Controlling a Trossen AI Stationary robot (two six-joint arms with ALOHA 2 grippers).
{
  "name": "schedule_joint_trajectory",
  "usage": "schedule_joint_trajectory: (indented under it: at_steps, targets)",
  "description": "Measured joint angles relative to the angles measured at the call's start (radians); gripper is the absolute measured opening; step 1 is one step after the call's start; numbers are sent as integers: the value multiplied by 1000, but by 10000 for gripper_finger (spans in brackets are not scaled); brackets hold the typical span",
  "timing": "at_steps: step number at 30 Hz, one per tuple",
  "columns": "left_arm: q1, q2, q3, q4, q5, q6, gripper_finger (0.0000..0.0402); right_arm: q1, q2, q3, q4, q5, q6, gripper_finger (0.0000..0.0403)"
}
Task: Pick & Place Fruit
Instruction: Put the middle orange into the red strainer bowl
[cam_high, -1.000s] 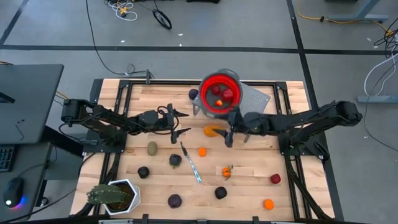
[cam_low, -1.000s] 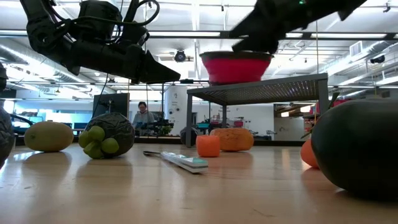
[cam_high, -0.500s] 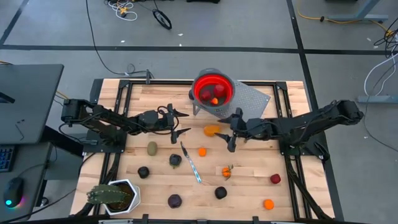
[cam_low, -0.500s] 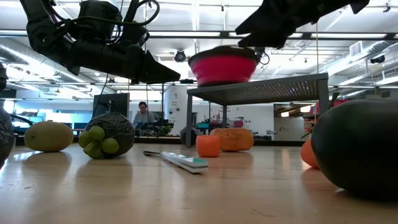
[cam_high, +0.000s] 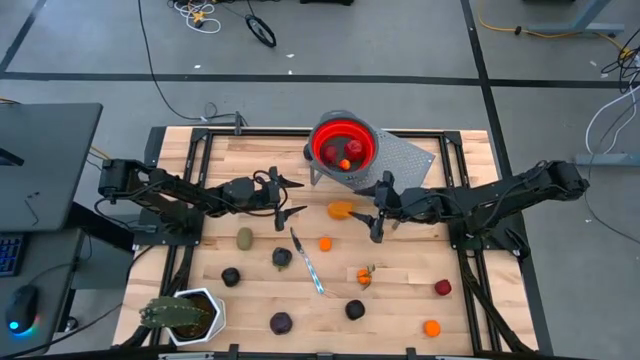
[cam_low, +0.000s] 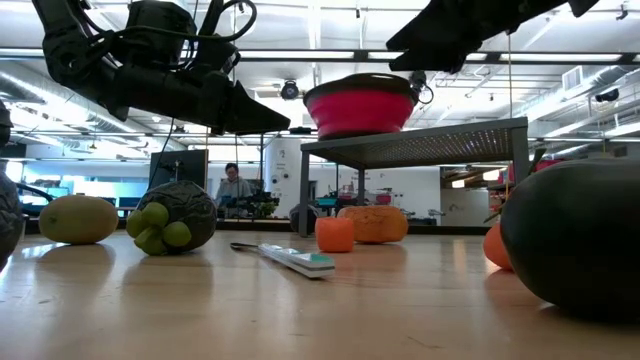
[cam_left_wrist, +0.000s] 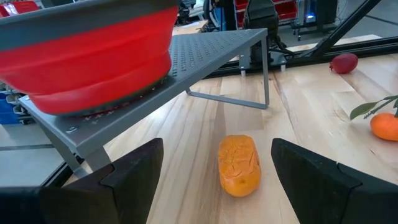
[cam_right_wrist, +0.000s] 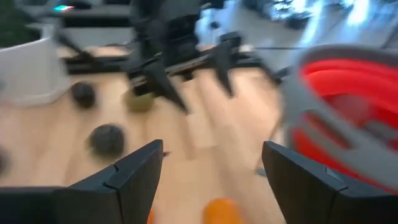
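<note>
Orange oblong toy fruit (cam_high: 341, 210) lies on the wood table (cam_high: 400, 290) beside the red collapsible bowl (cam_high: 343, 147) | my right gripper (cam_high: 378, 215) empty, jaws apart, high above it | my left gripper (cam_high: 289, 195) open, waiting | advice: descend centred, close across narrow sides.

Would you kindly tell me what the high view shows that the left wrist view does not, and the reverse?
Only the high view shows the spiky green plant in its white pot, the thin silver-and-teal knife and the red fruits inside the red collapsible bowl. Only the left wrist view shows the space under the grey perforated metal rack. Both show the bowl, the rack and the elongated orange toy fruit on the wooden table.
</note>
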Motion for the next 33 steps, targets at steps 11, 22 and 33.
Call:
schedule_joint_trajectory:
  at_steps: [11,22,33]
  targets:
    - [0,0,0,0,0,0,306,127,3,0,-196,-319,159,284]
    - [0,0,0,0,0,0,306,354,113,1,-218,-72,301,278]
    - [0,0,0,0,0,0,306,441,315,1,-135,-33,447,263]
